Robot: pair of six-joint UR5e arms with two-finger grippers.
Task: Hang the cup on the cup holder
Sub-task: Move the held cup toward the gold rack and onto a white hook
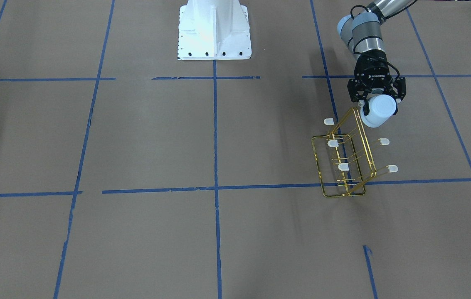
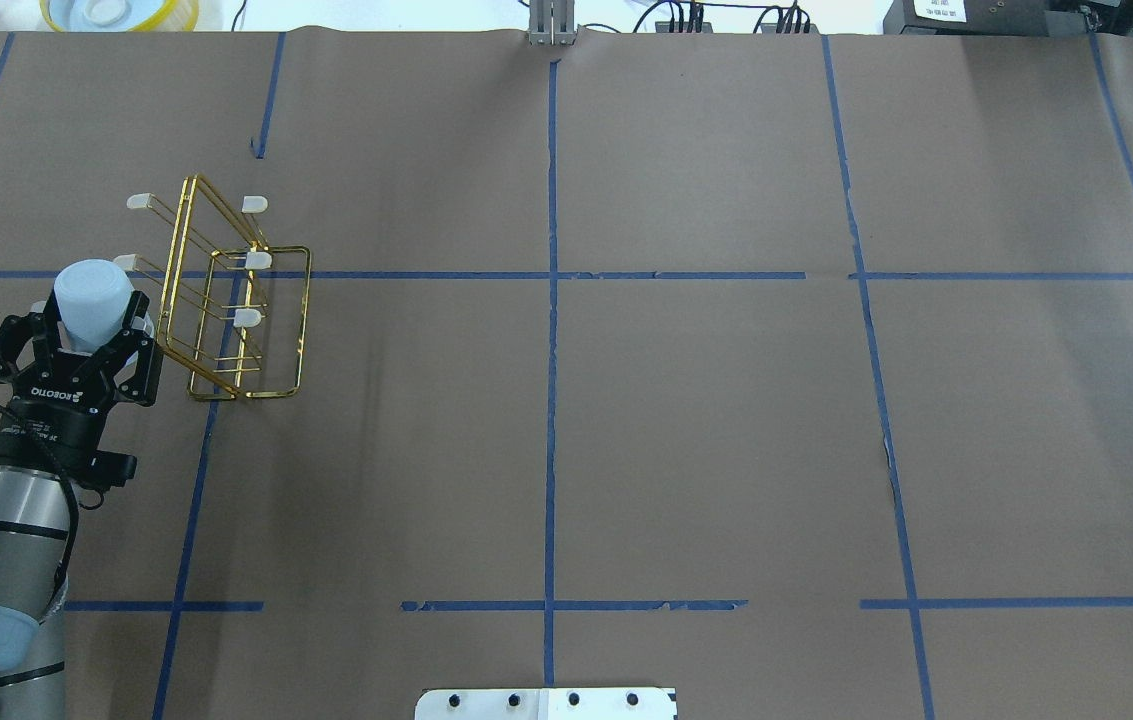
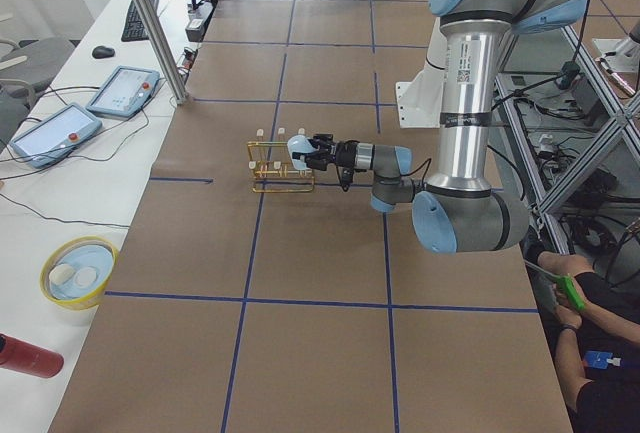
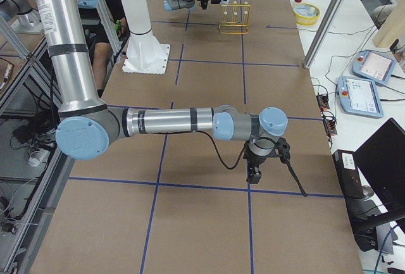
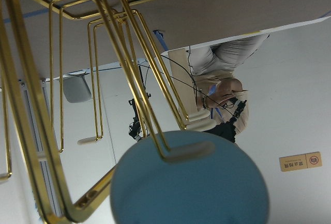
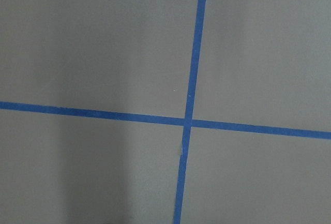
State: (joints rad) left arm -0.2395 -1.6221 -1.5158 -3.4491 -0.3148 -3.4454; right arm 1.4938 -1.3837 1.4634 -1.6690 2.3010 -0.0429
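Note:
My left gripper (image 1: 378,107) (image 2: 94,315) is shut on the pale blue cup (image 1: 381,111) (image 2: 89,290), held upside down with the closed end pointing up. The cup is right against the robot-side left corner of the gold wire cup holder (image 1: 345,162) (image 2: 236,300), where one capped prong is hidden behind it. In the left wrist view a capped prong (image 5: 189,151) crosses the cup (image 5: 191,193); I cannot tell if it is inside. My right gripper (image 4: 253,173) hangs low over the table far from the rack; it is open.
The white robot base (image 1: 214,31) stands at the table's middle edge. A yellow bowl (image 2: 116,12) and a red bottle (image 3: 25,358) lie off the far edge. Tablets (image 3: 120,88) sit on the side bench. A person (image 3: 590,313) sits beside the robot.

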